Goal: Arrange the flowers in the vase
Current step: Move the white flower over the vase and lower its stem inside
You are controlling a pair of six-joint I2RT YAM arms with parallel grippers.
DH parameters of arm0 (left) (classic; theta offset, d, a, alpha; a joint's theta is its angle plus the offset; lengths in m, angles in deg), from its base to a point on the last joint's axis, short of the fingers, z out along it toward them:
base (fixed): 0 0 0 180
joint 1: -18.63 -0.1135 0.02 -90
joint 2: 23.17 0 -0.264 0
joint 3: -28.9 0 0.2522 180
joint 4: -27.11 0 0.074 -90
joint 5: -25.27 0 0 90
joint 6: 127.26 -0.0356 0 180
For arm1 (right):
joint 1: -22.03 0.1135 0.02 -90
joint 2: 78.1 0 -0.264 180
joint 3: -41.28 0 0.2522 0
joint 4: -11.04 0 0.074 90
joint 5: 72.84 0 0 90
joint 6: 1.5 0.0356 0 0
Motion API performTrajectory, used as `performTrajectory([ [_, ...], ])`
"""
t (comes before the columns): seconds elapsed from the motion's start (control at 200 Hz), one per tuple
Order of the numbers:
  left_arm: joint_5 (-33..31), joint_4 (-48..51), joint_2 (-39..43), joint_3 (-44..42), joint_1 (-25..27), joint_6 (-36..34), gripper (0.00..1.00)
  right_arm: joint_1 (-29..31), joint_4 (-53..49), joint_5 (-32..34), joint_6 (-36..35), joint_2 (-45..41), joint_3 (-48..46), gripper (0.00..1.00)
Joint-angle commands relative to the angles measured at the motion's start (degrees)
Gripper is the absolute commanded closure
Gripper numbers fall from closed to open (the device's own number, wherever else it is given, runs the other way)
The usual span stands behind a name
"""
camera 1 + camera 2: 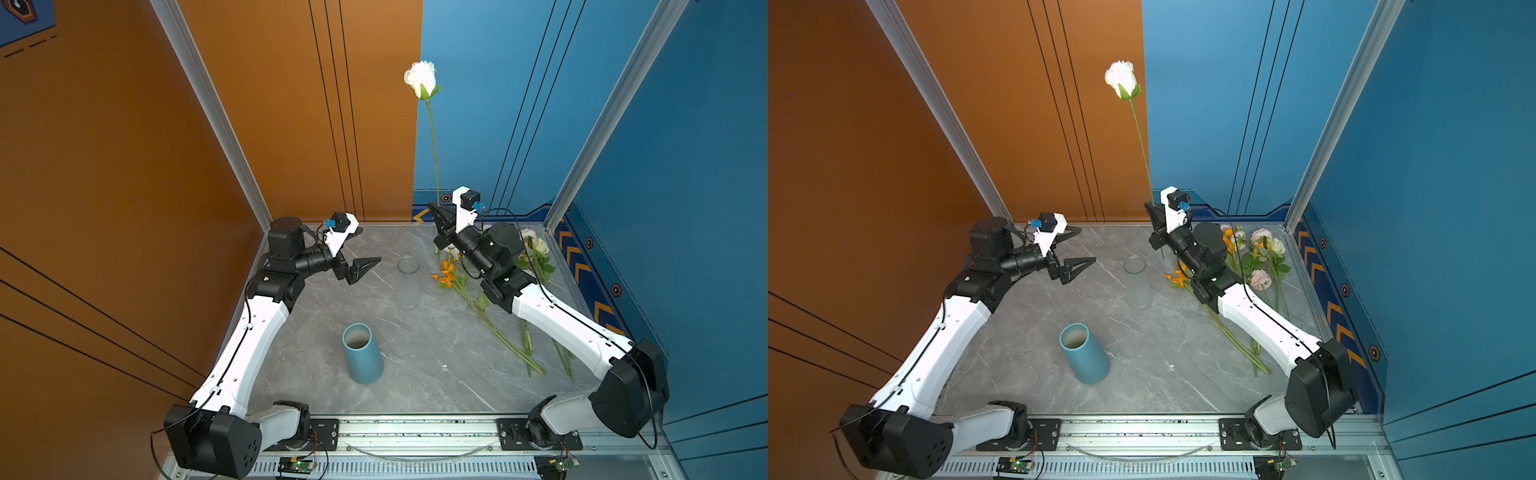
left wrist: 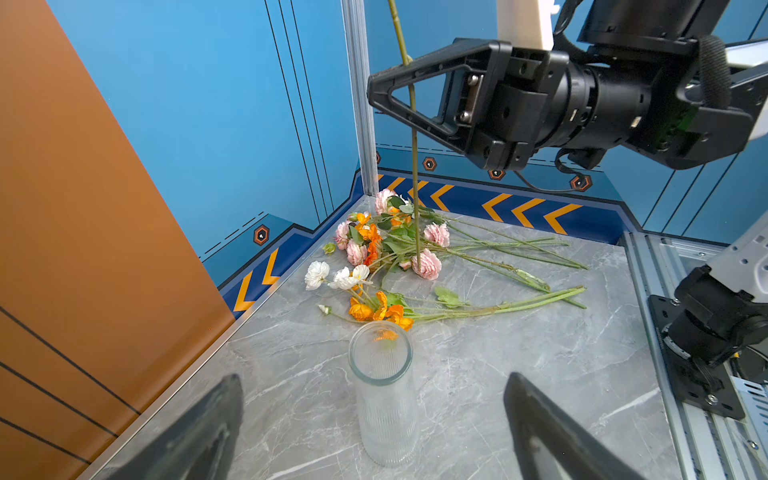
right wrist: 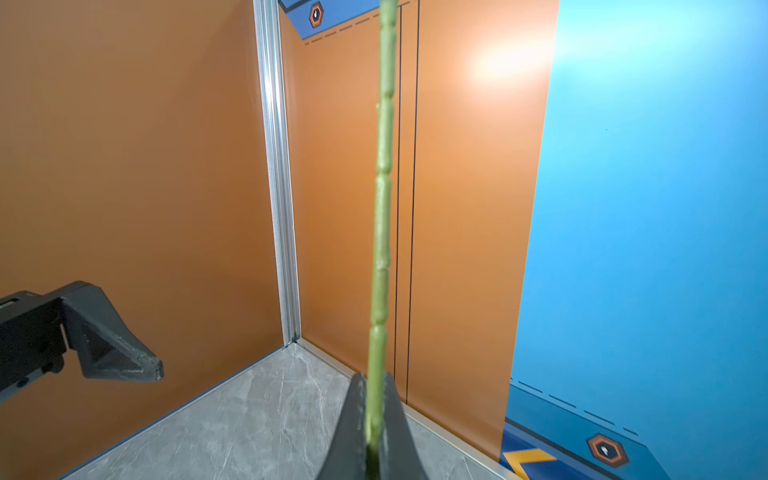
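Observation:
My right gripper (image 1: 435, 208) (image 3: 374, 380) is shut on the green stem (image 3: 382, 208) of a white rose (image 1: 422, 79) (image 1: 1121, 79), held upright above the table's back. The stem's lower end hangs over the other flowers (image 2: 390, 245) (image 1: 1258, 249), which lie in a pile at the back right. A clear ribbed glass vase (image 1: 408, 266) (image 2: 382, 374) stands empty left of the pile. A blue vase (image 1: 361, 353) (image 1: 1084, 353) stands nearer the front, also empty. My left gripper (image 1: 368, 246) (image 2: 376, 380) is open, facing the glass vase from the left and holding nothing.
The orange wall (image 1: 124, 166) closes the left and the left half of the back, the blue wall (image 1: 685, 208) the rest of the back and the right. Aluminium posts (image 1: 216, 112) stand in the back corners. A metal rail (image 1: 415, 428) with both arm bases runs along the front edge. My right arm (image 1: 561, 320) lies over the flower stems.

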Motion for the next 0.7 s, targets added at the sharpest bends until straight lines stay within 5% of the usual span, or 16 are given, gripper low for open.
performTrajectory([
  [0.0,1.4,-2.0,0.3,-0.8,-0.9,1.3,0.02,0.9,10.1,-2.0,2.8,3.1,1.2,1.00],
  [0.37,1.6,-2.9,0.4,-0.9,-2.1,2.3,0.02,3.6,14.1,-3.4,7.6,12.6,6.9,1.00],
  [0.696,1.8,-3.8,0.6,-1.1,-3.0,3.0,0.02,4.9,15.0,-2.9,8.7,13.3,1.6,1.00],
])
